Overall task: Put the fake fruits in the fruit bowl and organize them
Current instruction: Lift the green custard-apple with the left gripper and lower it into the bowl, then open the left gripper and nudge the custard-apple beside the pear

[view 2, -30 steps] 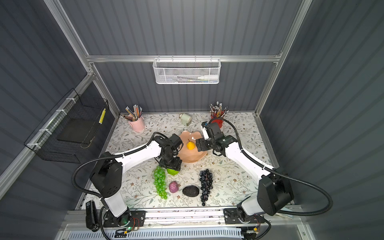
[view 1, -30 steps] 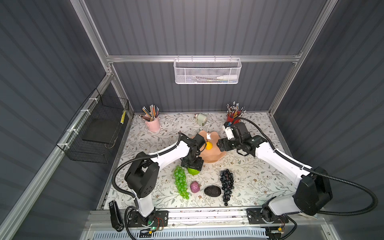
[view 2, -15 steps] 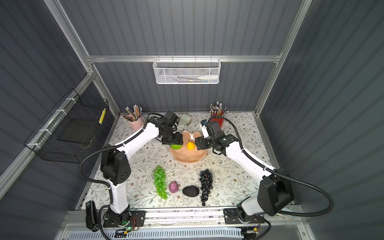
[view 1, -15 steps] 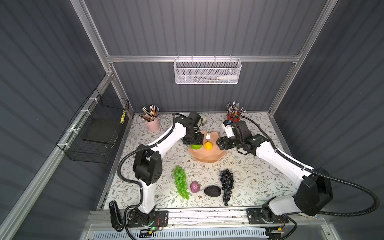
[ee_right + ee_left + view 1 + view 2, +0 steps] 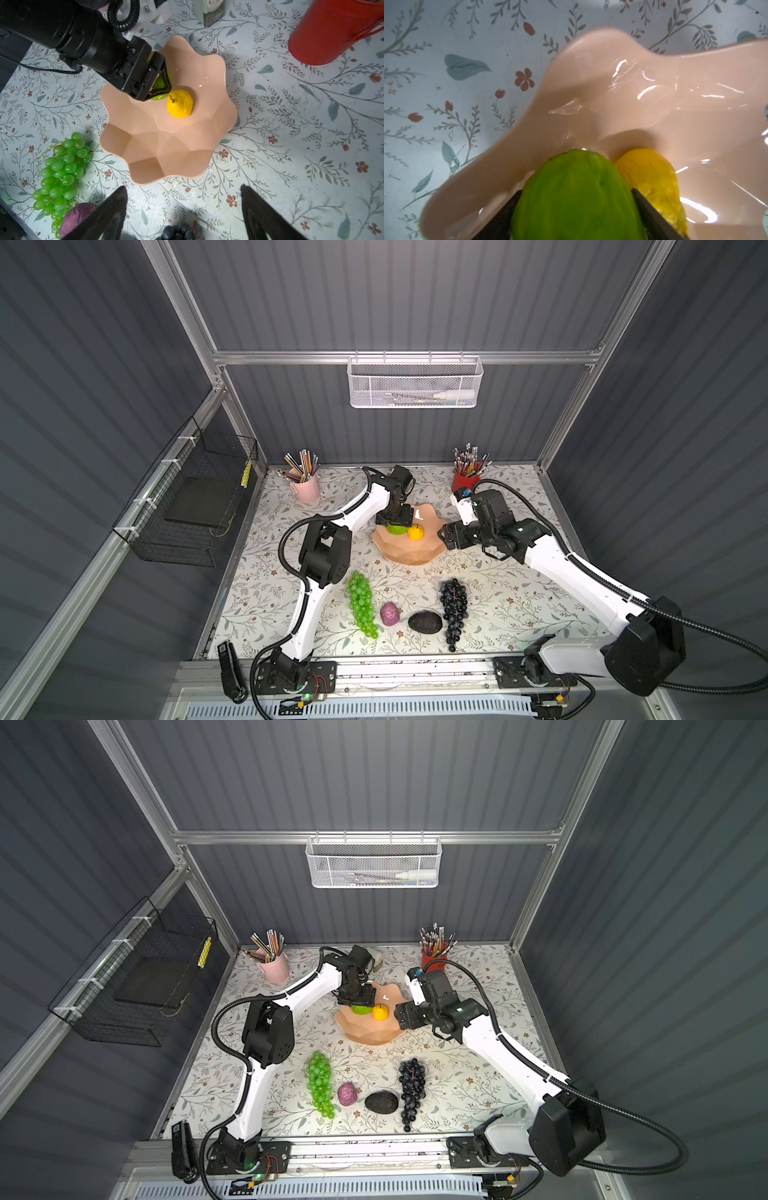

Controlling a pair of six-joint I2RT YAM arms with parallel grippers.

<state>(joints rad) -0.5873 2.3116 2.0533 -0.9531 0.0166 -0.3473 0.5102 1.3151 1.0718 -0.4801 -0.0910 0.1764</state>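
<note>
Bowl (image 5: 166,145): lemon (image 5: 180,104) inside, green ball (image 5: 575,197) at its 9 o'clock.
My left fingers (image 5: 652,214): gripping that ball.
My right fingers (image 5: 259,214): spread, empty.
Surface (image 5: 498,593): green grapes (image 5: 362,610), purple lump (image 5: 390,614), avocado (image 5: 424,621), dark grapes (image 5: 454,610), bowl's 6 o'clock.

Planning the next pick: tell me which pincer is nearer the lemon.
Left. The left pincer holds the green ball right beside the lemon, over the bowl; the right pincer hangs open outside the rim, farther off.

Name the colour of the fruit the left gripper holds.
Bright green ball; clearest in the left wrist view.
</note>
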